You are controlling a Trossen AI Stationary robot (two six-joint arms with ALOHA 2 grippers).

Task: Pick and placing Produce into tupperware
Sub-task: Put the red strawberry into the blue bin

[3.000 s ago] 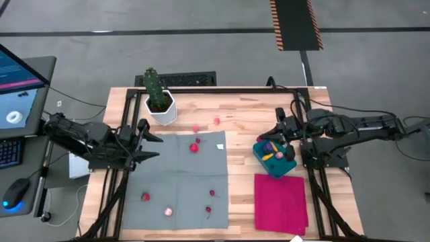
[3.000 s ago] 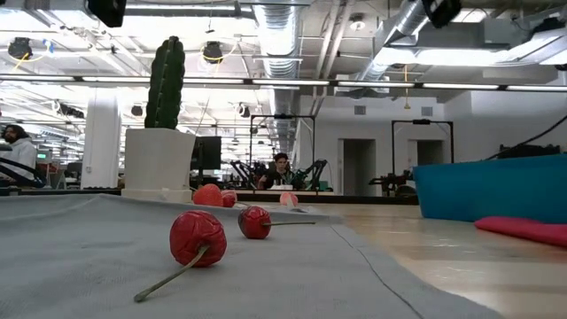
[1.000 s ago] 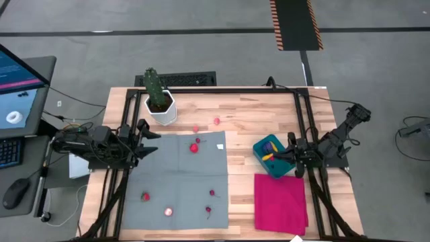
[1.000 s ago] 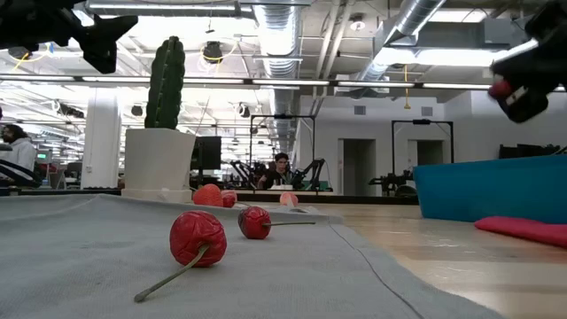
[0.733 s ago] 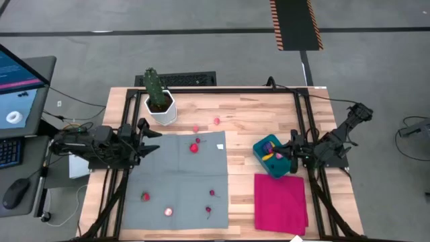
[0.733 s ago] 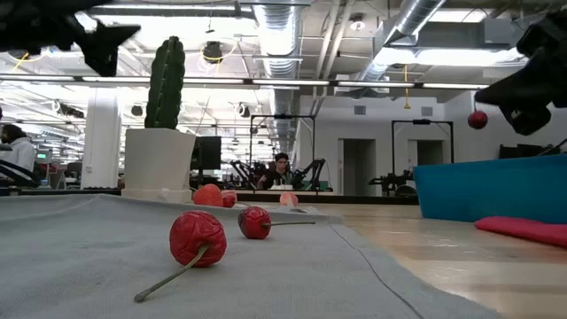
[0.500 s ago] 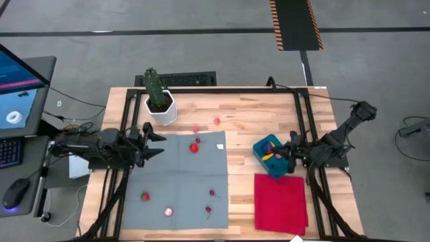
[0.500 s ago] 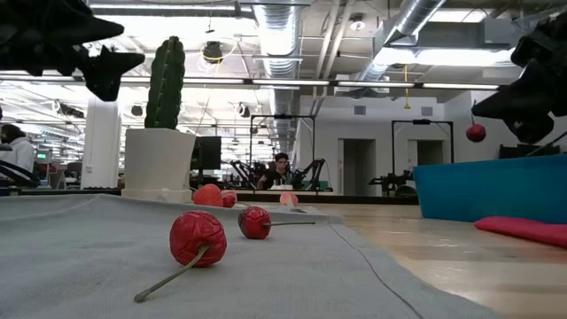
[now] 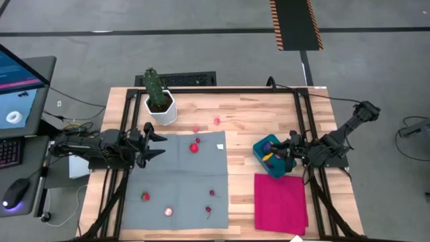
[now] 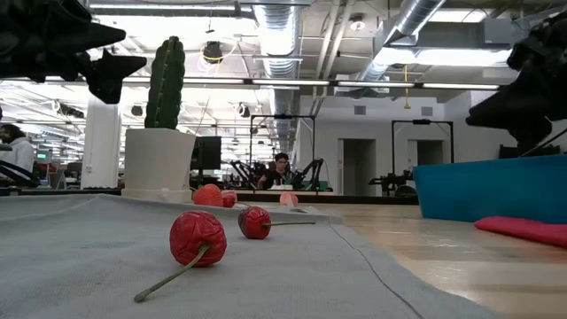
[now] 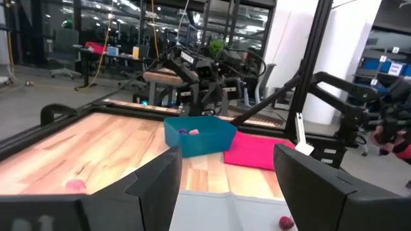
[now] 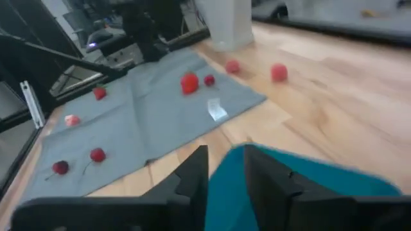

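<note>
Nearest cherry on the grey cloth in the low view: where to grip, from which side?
Grip the round red body of the cherry, coming straight down from above. It lies on the flat grey cloth with its thin stem trailing toward the camera; the stem is probably too slim to pinch. Set the fingers across the body, crosswise to the stem.

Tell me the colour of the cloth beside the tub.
Magenta cloth; clearest in the high view.
</note>
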